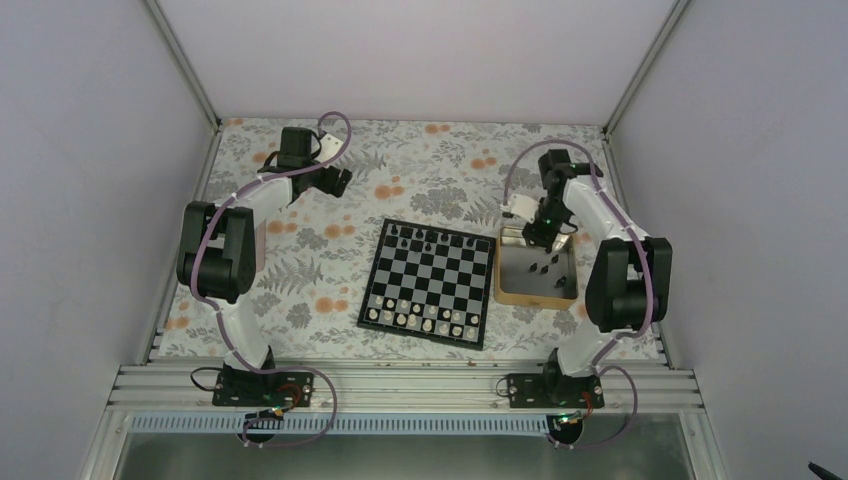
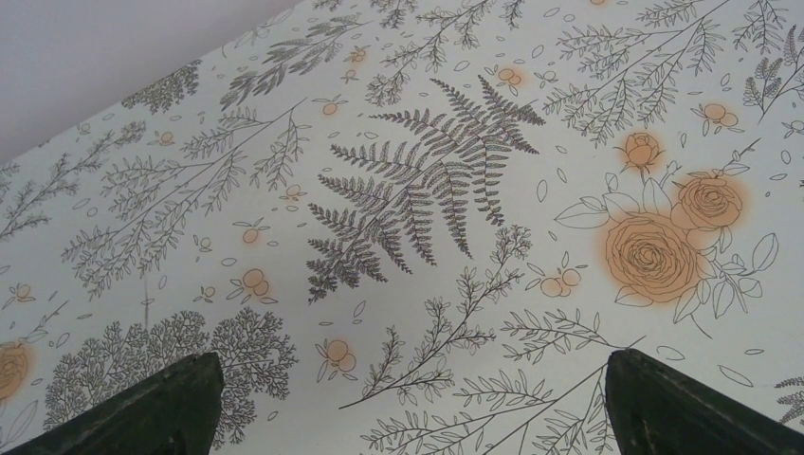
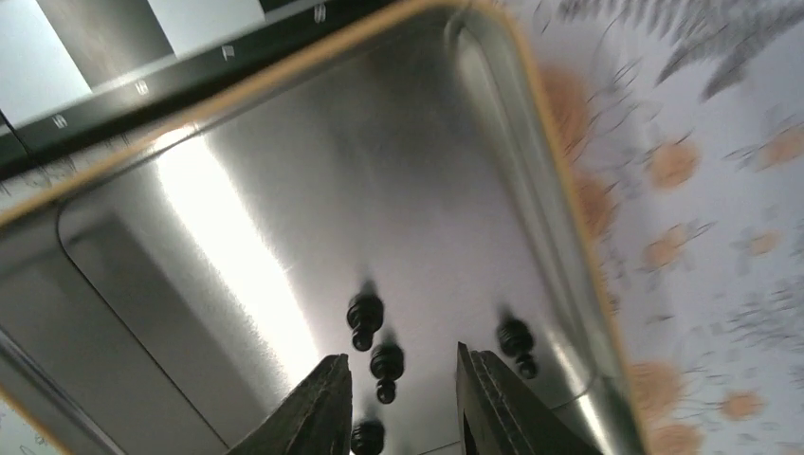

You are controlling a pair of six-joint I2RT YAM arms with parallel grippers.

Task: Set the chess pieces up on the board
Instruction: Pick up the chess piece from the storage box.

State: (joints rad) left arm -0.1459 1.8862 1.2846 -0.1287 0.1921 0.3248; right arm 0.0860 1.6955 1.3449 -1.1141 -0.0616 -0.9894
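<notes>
The chequered board (image 1: 428,282) lies mid-table, with a few black chess pieces (image 1: 428,237) on its far row. Several more black pieces (image 1: 545,268) stand in the wooden-rimmed tray (image 1: 535,298) to its right. My right gripper (image 1: 541,240) hangs open over the tray's far part. In the right wrist view its fingers (image 3: 403,370) are still well above one black piece (image 3: 386,363) without gripping it. Other pieces (image 3: 364,318) (image 3: 517,341) stand close by on the tray floor (image 3: 379,171). My left gripper (image 1: 337,181) is open and empty at the far left, over bare cloth (image 2: 412,379).
White chessmen (image 1: 420,316) fill the board's two near rows. The board's dark border (image 3: 190,71) runs right beside the tray rim (image 3: 528,81). A floral tablecloth (image 2: 436,190) covers the table. White walls enclose it on three sides.
</notes>
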